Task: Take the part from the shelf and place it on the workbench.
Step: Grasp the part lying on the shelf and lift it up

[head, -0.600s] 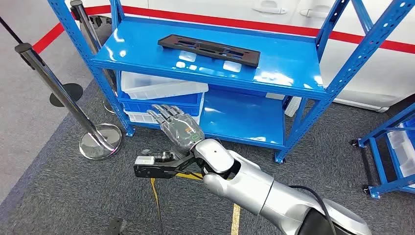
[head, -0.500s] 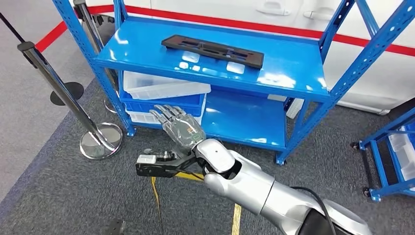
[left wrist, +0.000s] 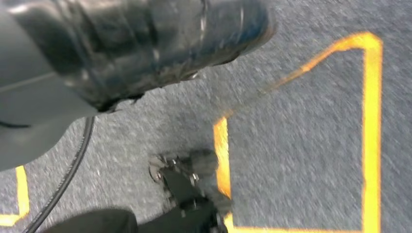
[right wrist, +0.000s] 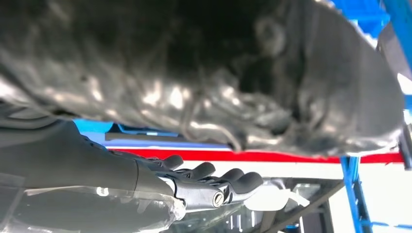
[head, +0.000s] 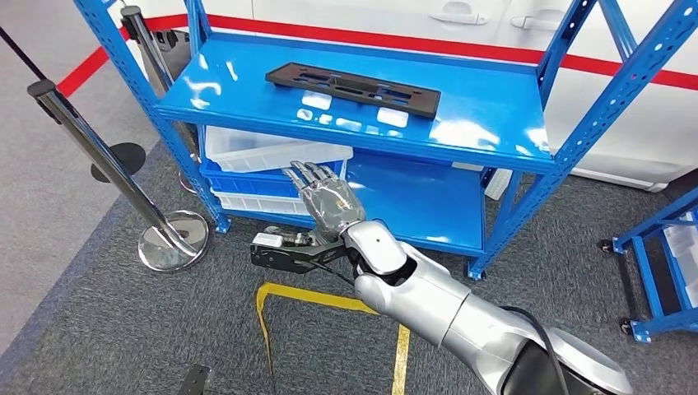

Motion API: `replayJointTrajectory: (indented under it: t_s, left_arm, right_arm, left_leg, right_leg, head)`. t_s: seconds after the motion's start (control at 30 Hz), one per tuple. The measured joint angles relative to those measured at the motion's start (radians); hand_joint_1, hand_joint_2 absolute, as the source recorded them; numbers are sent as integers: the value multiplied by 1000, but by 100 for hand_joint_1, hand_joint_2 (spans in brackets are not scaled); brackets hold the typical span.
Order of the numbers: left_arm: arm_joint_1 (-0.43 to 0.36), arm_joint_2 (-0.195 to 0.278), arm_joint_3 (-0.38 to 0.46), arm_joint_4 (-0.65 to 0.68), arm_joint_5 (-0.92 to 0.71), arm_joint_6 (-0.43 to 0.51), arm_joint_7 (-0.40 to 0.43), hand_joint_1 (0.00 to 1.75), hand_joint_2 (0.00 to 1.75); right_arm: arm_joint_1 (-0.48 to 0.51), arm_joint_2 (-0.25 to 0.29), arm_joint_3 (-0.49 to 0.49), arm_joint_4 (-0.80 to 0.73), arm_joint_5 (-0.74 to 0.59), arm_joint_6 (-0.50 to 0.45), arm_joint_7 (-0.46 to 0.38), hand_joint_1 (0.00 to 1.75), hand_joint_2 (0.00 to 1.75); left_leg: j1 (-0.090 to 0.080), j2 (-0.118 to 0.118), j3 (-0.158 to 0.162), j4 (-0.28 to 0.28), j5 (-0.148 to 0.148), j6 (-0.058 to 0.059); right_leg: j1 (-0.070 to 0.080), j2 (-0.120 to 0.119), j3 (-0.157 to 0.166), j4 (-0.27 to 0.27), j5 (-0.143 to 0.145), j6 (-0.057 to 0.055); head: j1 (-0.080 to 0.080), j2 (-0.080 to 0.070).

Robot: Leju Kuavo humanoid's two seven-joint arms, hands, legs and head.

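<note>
Head view: right hand (head: 328,200) now nearer shelf (head: 494,123) front edge, fingers spread, empty. Black part (head: 354,85) lies unmoved on top shelf.

three cameras: one high on the body, one close behind each wrist.

the head view looks forward and down over the silver right arm onto the blue metal shelf (head: 461,123) and the grey carpet floor (head: 123,329) with its yellow tape lines (head: 329,298). the left wrist view faces straight down, close to that floor, sharing the yellow tape lines (left wrist: 371,131). the right wrist view sits close behind the right robot hand (right wrist: 204,182), facing the blue metal shelf (right wrist: 352,189), shared with the head view.
</note>
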Motion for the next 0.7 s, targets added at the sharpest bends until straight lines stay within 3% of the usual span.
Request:
replayJointTrajectory:
  t_s: [0.1, 0.13, 0.17, 0.23, 0.3, 0.33, 0.43, 0.5, 0.6, 0.63, 0.67, 0.7]
  left_arm:
    - [0, 0, -4, 0, 0, 0, 1, 0, 0]
    - [1, 0, -5, 0, 0, -1, 2, 0, 0]
    - [3, 0, -5, 0, 0, -2, 4, 0, 0]
    - [4, 0, -7, 0, 0, -5, 10, 0, 0]
    - [2, 1, -11, 0, 0, -9, 13, 0, 0]
    - [0, 1, -13, 0, 0, -10, 15, 0, 0]
    - [0, 0, -18, 0, 0, -11, 18, 0, 0]
    - [1, 0, -20, 0, 0, -11, 18, 0, 0]
    - [-2, 1, -21, 0, 1, -11, 17, 0, 0]
    - [-2, 1, -21, 0, 1, -11, 17, 0, 0]
    - [-1, 1, -22, 0, 1, -11, 17, 0, 0]
    - [0, 1, -22, 0, 1, -11, 17, 0, 0]
  right_arm:
    - [-8, 0, -1, 16, 20, -3, 9, 0, 0]
    - [-7, 0, -1, 22, 27, -4, 11, 0, 0]
    - [-7, 0, -1, 27, 33, -4, 13, 0, 0]
    - [-7, 0, -1, 34, 44, -9, 15, 0, 0]
    - [-10, 1, -1, 39, 51, -13, 15, 0, 0]
    - [-11, 2, -1, 41, 54, -14, 14, 0, 0]
    - [-13, 4, -1, 43, 63, -16, 12, 0, 0]
    - [-15, 6, -1, 44, 65, -17, 7, 0, 0]
    - [-16, 10, -1, 44, 65, -17, -4, 0, 0]
    - [-15, 11, -1, 44, 65, -16, -7, 0, 0]
    - [-13, 12, -1, 45, 65, -15, -10, 0, 0]
    - [-12, 13, -1, 45, 66, -15, -12, 0, 0]
  left_leg:
    - [3, 2, -95, 178, -70, -9]
    - [4, 2, -122, 220, -75, -12]
    - [5, 2, -132, 225, -60, -15]
    - [8, 4, -96, 127, 15, -19]
    - [7, 6, -40, 8, 60, -15]
    - [5, 7, -26, -24, 63, -10]
    - [4, 4, -12, -43, 52, 11]
    - [6, 3, 4, -47, 47, 23]
    - [6, 3, 22, -49, 35, 33]
    - [5, 2, 27, -49, 30, 34]
    - [5, 1, 33, -49, 25, 33]
    - [5, 0, 42, -49, 18, 32]
  right_leg:
    - [-1, -3, 10, -5, -4, -7]
    - [-1, -3, 12, -4, -7, -8]
    - [-1, -2, 14, -2, -10, -7]
    - [-4, 0, 20, 6, -22, -2]
    - [-3, 1, 23, 16, -36, 8]
    - [-2, 1, 23, 19, -41, 14]
    - [0, 0, 26, 26, -46, 28]
    - [-2, 0, 12, 68, -65, 37]
    - [-8, 0, -91, 247, -126, 48]
    - [-11, 0, -126, 293, -134, 49]
    - [-12, 0, -146, 306, -126, 50]
    - [-13, 0, -146, 282, -97, 48]
  head:
    - [-1, 0]
    - [0, 0]
    - [-1, 0]
    - [-1, 0]
    - [-2, 0]
    - [-1, 0]
    - [-1, 0]
    - [0, 0]
    - [1, 0]
    - [1, 0]
    - [1, 0]
    - [1, 0]
